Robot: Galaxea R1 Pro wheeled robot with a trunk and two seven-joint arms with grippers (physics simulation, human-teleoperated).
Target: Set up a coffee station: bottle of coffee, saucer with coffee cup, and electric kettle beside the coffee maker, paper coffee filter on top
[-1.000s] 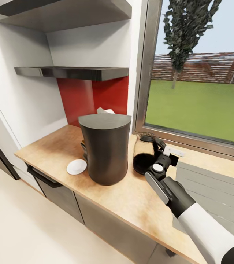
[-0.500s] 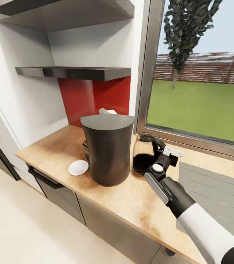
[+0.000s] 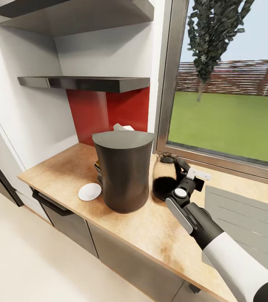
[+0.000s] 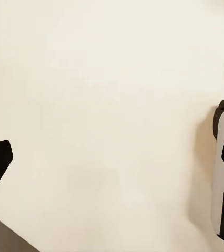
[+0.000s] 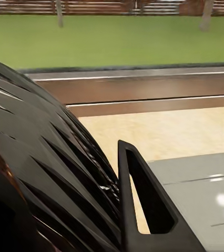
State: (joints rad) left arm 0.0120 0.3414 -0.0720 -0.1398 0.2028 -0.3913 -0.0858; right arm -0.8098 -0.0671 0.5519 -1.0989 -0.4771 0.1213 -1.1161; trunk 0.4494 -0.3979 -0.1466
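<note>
the right pincer (image 3: 183, 171) is pinching the electric kettle (image 3: 164, 181) by its black loop handle, one finger (image 5: 146, 202) showing close against the ribbed handle in the right wrist view. gripping at the handle keeps the arm clear of the rounded body and lets the kettle stay upright; its black base seems to rest on the desk (image 3: 159, 230), though contact is hard to confirm. the kettle stands just beside the coffee maker (image 3: 123, 170), on the window side, which is about where the task wants it, so letting go looks like the sensible next step. the saucer (image 3: 89, 191) lies on the far side of the coffee maker, close to its foot, with no coffee cup on it. something pale (image 3: 121, 127) peeks up behind the coffee maker's flat top; what it is cannot be told. the kitchen shelf (image 3: 87, 82) hangs on the wall above. the left pincer's state cannot be told from its wrist view of pale floor.
</note>
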